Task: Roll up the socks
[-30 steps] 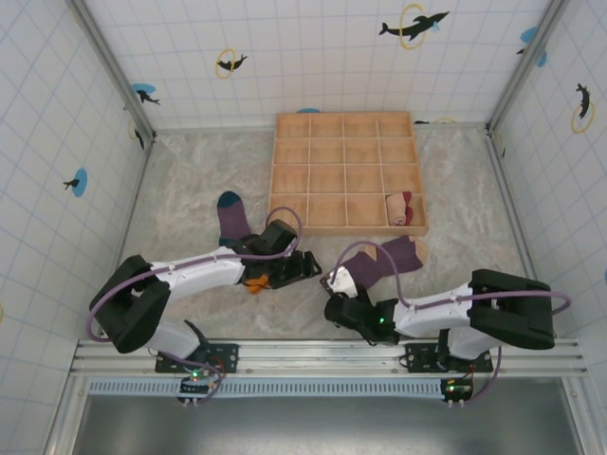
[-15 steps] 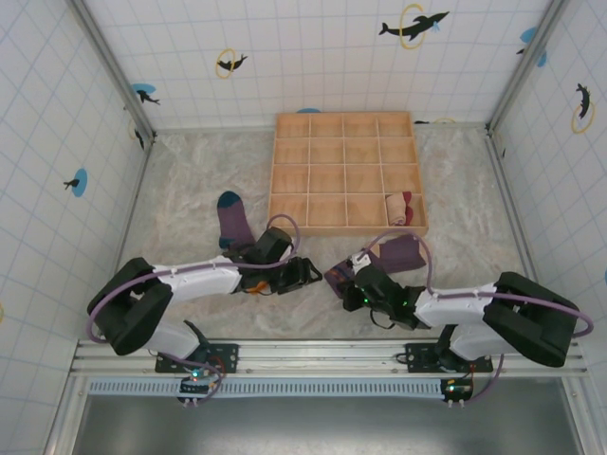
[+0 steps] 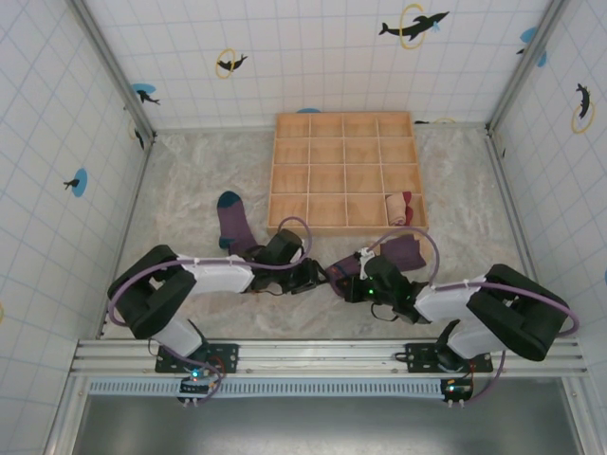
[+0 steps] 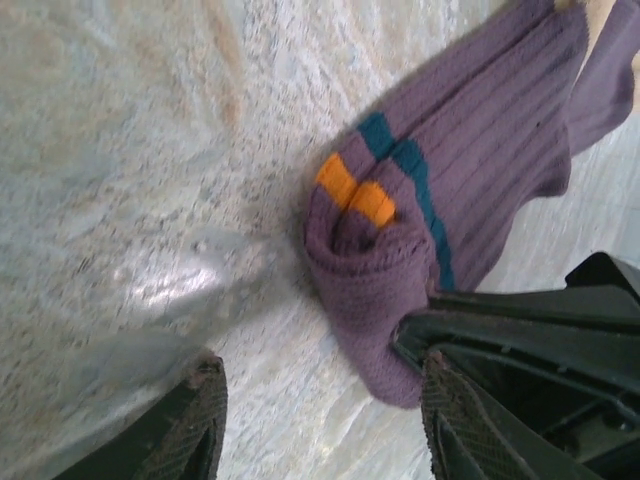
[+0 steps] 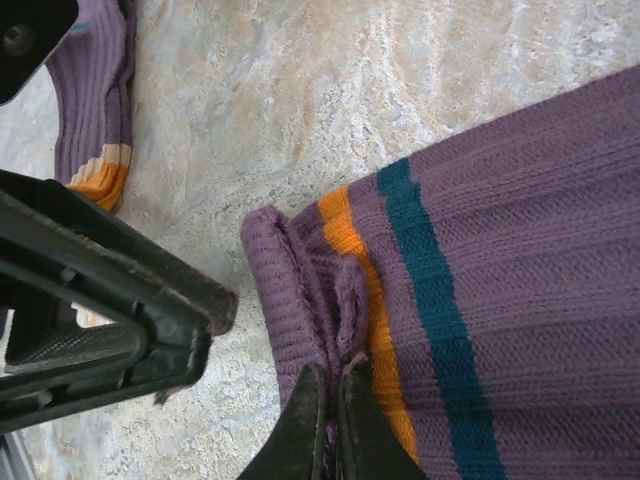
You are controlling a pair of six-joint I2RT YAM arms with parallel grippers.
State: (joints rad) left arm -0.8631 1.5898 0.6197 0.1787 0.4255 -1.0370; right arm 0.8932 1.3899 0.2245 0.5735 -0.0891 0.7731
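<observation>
At the worktop's [image 3: 185, 190] near middle, my right jaws pinch shut on the sock's [image 5: 520, 260] started roll [image 4: 370, 280] while the left jaws hang half open, empty, just beside it, where a clumsy squeeze could drag that roll loose.

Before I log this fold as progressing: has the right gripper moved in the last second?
Yes. The right gripper, shut on the striped purple sock, has swung away from the near rail toward the wooden tray.

Left arm [image 3: 220, 275] and right arm [image 3: 444, 301]: white links, black joints, looping purple cables [image 3: 288, 224]; left gripper [image 4: 320, 372] and right gripper [image 5: 333, 388] matte black.
</observation>
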